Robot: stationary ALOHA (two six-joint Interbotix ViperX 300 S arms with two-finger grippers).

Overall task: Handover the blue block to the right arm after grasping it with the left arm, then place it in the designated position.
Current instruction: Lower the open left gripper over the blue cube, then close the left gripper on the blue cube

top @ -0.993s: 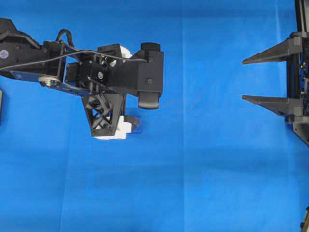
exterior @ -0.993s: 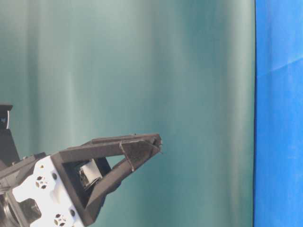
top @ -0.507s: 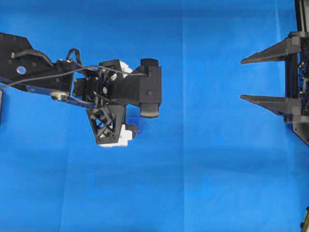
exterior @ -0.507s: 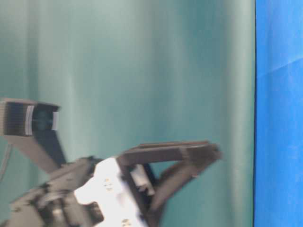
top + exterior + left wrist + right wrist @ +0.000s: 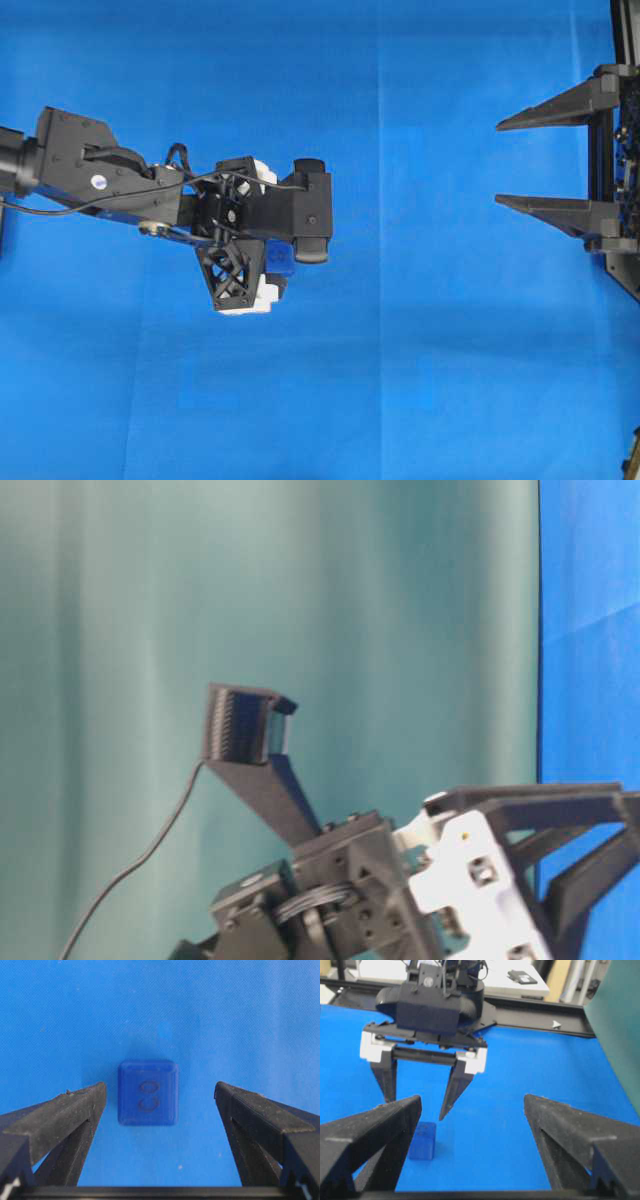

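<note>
The left hand is spread wide and holds nothing; in its own wrist view the two black fingers stand either side of the blue block, apart from it on both sides, with the gap on the right-hand side of that view the wider one. The block sits flat on the cloth with its embossed face up. From the right wrist view the left hand's fingertips appear to hang just above and a little behind the block rather than beside its walls, so I judge the step in hand to be the approach before the grasp. To do it well, the hand should come straight down until the fingertips bracket the block's side faces, centre itself so both fingers meet it together, then close squarely on two opposite flat faces; an off-centre close would likely push or twist the cube. The right hand waits well apart at the far edge of the overhead view, likewise spread wide and holding nothing. The table is covered by a plain blue cloth with faint creases; a teal backdrop stands behind.
</note>
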